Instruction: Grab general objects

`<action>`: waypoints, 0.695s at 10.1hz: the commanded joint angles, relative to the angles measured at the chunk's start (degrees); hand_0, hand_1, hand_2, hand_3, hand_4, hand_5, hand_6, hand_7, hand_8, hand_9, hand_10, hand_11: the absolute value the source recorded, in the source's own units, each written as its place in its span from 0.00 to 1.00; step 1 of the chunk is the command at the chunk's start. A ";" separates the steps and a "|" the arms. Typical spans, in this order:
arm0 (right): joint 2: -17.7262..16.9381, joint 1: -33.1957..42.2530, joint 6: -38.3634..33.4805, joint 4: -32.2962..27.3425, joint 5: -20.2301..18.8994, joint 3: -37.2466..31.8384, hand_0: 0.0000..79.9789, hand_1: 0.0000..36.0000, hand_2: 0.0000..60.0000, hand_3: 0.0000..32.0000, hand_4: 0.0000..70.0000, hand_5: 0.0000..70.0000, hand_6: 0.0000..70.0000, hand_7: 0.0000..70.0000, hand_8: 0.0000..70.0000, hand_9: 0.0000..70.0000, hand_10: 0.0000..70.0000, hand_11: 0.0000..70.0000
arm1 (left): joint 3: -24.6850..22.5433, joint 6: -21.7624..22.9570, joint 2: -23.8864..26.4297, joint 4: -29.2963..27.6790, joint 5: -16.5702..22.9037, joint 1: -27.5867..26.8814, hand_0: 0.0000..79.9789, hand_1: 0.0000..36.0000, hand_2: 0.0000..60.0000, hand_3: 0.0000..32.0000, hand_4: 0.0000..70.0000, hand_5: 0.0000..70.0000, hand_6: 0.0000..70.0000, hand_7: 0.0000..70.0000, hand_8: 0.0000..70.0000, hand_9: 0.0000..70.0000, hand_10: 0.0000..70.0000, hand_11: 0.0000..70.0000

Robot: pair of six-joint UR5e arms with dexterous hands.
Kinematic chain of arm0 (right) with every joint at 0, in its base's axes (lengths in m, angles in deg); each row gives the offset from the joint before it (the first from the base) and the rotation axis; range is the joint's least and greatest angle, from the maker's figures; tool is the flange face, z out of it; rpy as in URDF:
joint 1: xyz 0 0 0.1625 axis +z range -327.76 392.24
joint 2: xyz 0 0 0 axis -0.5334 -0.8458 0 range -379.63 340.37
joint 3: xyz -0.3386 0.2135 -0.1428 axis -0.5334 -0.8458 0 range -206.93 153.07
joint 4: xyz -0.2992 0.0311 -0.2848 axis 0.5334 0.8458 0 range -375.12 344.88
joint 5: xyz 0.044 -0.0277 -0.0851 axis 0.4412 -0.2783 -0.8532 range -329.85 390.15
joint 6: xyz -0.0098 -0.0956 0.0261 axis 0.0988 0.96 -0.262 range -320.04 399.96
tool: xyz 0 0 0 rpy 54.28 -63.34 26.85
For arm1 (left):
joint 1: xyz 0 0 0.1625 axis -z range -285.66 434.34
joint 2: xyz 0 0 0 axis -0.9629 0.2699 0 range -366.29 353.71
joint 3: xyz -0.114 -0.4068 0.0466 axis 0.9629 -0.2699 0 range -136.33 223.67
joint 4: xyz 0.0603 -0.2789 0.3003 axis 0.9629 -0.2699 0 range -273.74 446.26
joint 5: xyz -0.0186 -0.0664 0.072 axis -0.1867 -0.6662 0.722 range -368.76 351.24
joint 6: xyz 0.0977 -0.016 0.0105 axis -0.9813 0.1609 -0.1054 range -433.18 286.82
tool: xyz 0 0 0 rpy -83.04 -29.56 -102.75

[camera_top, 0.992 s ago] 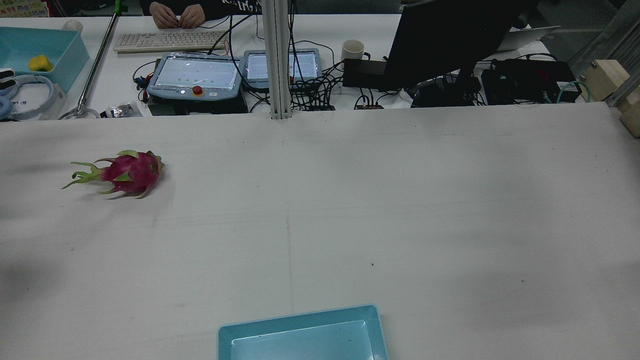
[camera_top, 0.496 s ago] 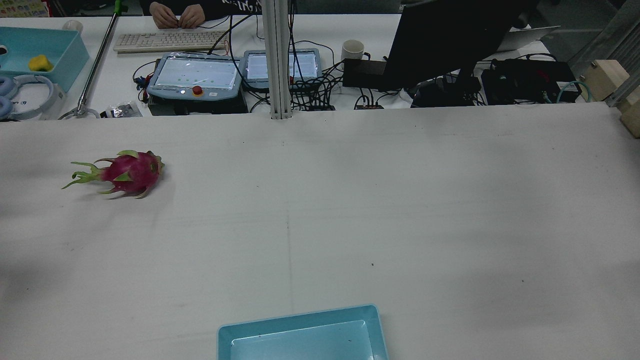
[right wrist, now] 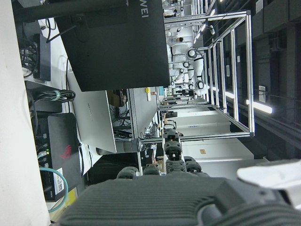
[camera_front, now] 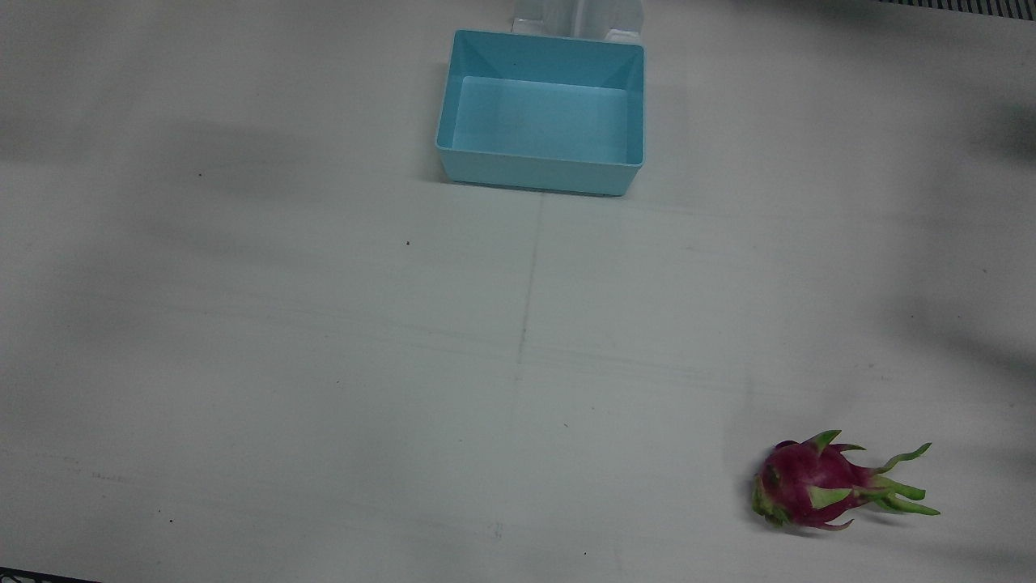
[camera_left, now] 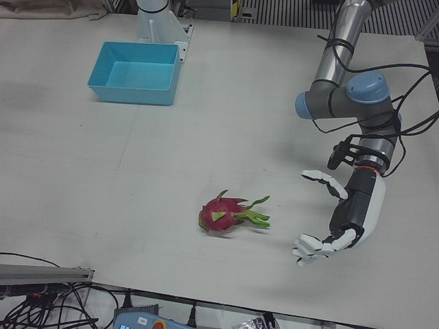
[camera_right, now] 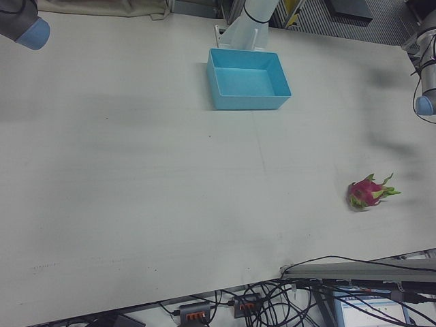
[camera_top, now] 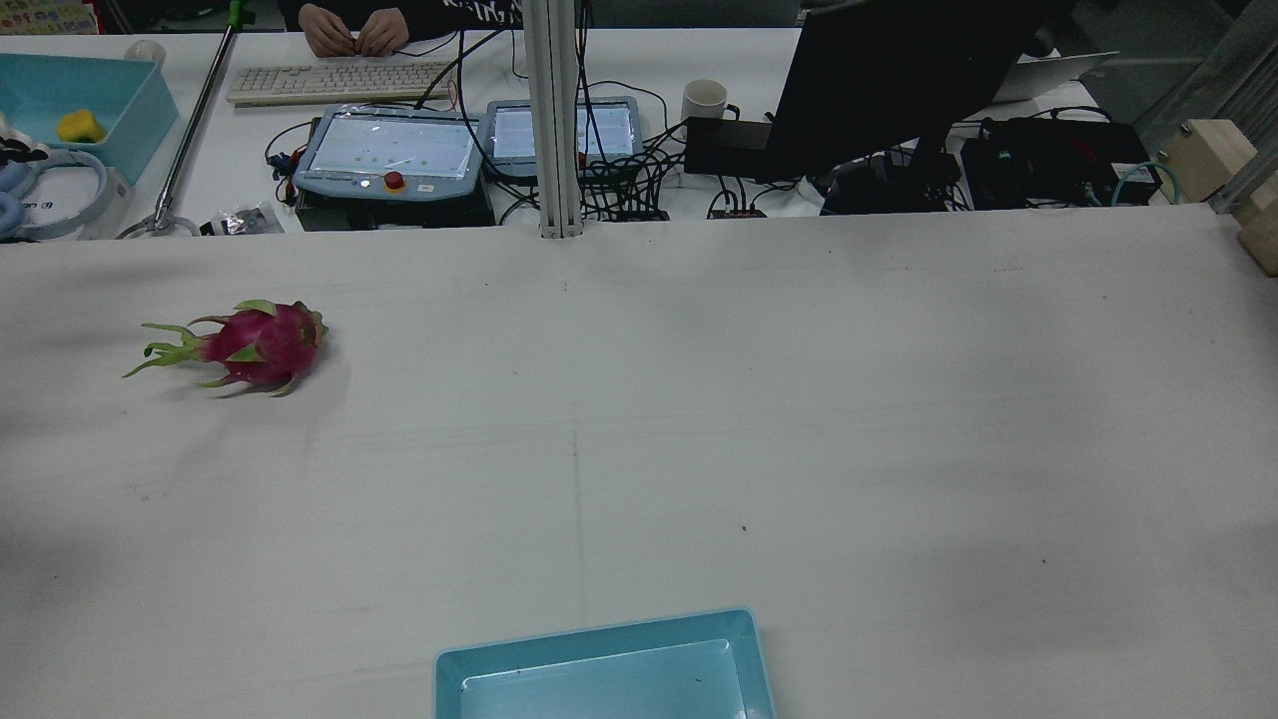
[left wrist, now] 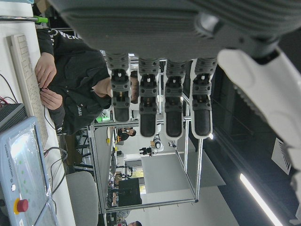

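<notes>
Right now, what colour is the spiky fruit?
The dragon fruit is magenta pink with green tips, clearest in the front view.

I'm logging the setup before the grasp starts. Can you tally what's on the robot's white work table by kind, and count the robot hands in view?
Dragon fruit: 1
Blue bin: 1
Robot hands: 2, the left hand open beside the fruit, the right hand seen only by its own camera
Total: 4
</notes>
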 commanded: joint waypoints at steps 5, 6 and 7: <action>-0.09 0.04 0.00 0.00 -0.06 0.04 0.00 0.00 0.00 0.00 0.00 0.00 0.00 0.00 0.00 0.00 0.00 0.00 | -21.67 -36.32 -5.95 11.06 3.90 -0.38 0.75 0.80 0.36 0.00 0.18 0.11 0.10 0.26 0.02 0.03 0.00 0.00; 0.00 0.04 0.00 0.00 -0.06 0.04 0.00 0.00 0.00 0.00 0.00 0.00 0.00 0.00 0.00 0.00 0.00 0.00 | -21.84 -41.06 -5.86 12.98 3.90 -0.47 0.72 0.77 0.36 0.00 0.05 0.06 0.03 0.16 0.00 0.01 0.00 0.00; 0.00 0.04 0.00 0.00 -0.06 0.04 0.00 0.00 0.00 0.00 0.00 0.00 0.00 0.00 0.00 0.00 0.00 0.00 | -21.93 -45.55 -5.69 14.83 3.90 -0.64 0.68 0.68 0.25 0.53 0.00 0.00 0.00 0.05 0.00 0.00 0.00 0.00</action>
